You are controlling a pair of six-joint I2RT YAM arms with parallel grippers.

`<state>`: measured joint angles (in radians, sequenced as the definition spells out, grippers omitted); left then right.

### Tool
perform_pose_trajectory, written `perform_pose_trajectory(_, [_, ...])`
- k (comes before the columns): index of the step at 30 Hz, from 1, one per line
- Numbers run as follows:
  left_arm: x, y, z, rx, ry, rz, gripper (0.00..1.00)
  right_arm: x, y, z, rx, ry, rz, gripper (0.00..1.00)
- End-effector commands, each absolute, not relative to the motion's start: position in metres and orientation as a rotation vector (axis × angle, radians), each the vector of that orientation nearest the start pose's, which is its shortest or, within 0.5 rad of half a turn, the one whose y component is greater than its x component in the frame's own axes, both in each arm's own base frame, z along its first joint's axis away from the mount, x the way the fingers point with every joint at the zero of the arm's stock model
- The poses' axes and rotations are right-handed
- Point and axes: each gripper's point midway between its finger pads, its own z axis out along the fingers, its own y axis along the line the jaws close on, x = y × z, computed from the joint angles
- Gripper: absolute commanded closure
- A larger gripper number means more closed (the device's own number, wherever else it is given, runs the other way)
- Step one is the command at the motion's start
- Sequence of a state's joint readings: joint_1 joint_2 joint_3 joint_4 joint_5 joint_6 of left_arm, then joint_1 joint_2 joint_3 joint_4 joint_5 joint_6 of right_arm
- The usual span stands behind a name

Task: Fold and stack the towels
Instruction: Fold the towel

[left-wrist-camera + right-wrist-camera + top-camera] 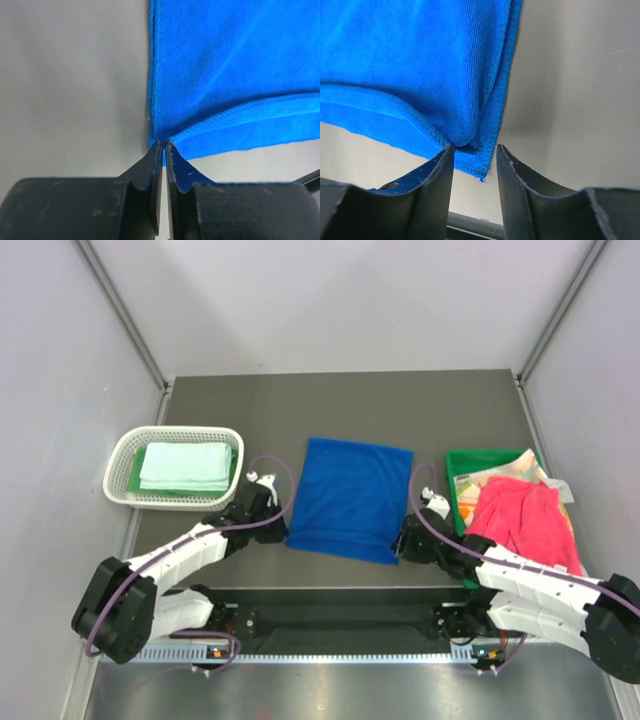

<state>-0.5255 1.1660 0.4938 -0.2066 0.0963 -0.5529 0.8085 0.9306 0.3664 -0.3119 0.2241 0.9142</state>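
A royal blue towel lies on the dark table, folded once, with its doubled hem along the near edge. My left gripper is at its near left corner and shut on that corner; blue cloth shows between the tips of the left gripper. My right gripper is at the near right corner, open, its jaws either side of the folded corner. The right gripper holds nothing. A pale mint towel lies folded on a green towel. A pink-red towel lies crumpled.
The white mesh basket at the left holds the mint and green towels. The green bin at the right holds the pink-red towel and some pale items behind it. Grey walls stand on three sides. A rail runs along the near edge.
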Motion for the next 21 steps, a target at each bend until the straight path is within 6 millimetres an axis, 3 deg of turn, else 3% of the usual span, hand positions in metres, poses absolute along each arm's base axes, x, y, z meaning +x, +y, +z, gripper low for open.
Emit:
perform_pose_trajectory(1, [0.211,-0.171,0.041,0.007,2.538,-0.596,0.90,0.180,0.183,0.046,0.220,2.427,0.525,0.61])
perform_pose_trajectory(8, [0.203,-0.168,0.042,-0.025,2.558,-0.596,0.92,0.173,0.184,0.043,0.217,2.444,0.515,0.62])
perform_pose_trajectory(12, [0.199,-0.168,0.051,-0.032,2.555,-0.616,1.00,0.171,0.183,0.051,0.221,2.427,0.524,0.64])
perform_pose_trajectory(16, [0.205,-0.172,0.086,-0.031,2.470,-0.665,1.00,0.171,0.179,0.053,0.222,2.424,0.502,0.65])
perform_pose_trajectory(21, [0.224,-0.177,0.115,-0.027,2.386,-0.664,0.96,0.175,0.184,0.052,0.204,2.429,0.471,0.66])
